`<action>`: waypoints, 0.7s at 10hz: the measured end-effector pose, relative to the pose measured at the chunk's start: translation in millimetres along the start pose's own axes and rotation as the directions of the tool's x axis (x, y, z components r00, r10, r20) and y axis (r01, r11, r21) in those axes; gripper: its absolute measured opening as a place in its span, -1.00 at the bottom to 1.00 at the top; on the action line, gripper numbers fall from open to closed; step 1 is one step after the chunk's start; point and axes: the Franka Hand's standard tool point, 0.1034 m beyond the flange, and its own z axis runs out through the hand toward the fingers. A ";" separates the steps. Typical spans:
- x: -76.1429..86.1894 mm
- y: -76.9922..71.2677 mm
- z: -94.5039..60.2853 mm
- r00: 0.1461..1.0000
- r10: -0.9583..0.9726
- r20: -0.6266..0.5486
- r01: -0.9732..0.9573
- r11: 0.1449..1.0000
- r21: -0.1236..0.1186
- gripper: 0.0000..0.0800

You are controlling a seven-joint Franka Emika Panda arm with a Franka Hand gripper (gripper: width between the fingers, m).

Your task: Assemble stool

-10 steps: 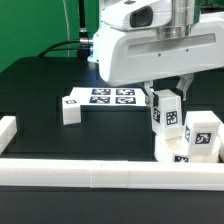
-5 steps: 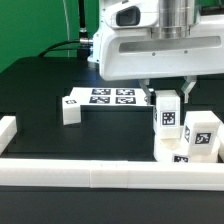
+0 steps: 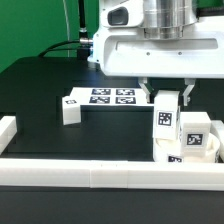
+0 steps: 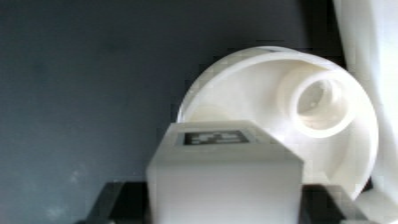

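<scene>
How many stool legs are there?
3. A loose leg lies by the marker board, a held leg is in the gripper over the seat, a third leg stands on that seat. More may be hidden.

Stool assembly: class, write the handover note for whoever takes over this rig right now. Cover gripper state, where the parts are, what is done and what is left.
Gripper: shut on a leg, held upright over the seat.
Parts: the seat lies at the exterior view's right. A second leg stands on it. A third leg lies loose on the table beside the marker board.
Done: one leg stands on the seat; how firmly cannot be told.
Left: the wrist view shows an open socket in the seat. Seat the held leg, then probably fetch the loose one.
</scene>
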 end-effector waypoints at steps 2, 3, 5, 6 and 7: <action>0.8 -2.2 0.1 0.987 0.160 0.000 -0.160 0.987 0.023 -0.15; 1.4 -3.3 0.2 0.975 0.222 -0.002 -0.221 0.975 0.028 -0.15; -0.3 -7.0 0.9 0.916 0.401 0.008 -0.401 0.915 0.035 -0.15; -1.1 -8.9 0.9 0.881 0.473 0.013 -0.473 0.880 0.036 -0.15; -2.2 -10.8 1.3 0.841 0.541 0.021 -0.542 0.840 0.040 -0.15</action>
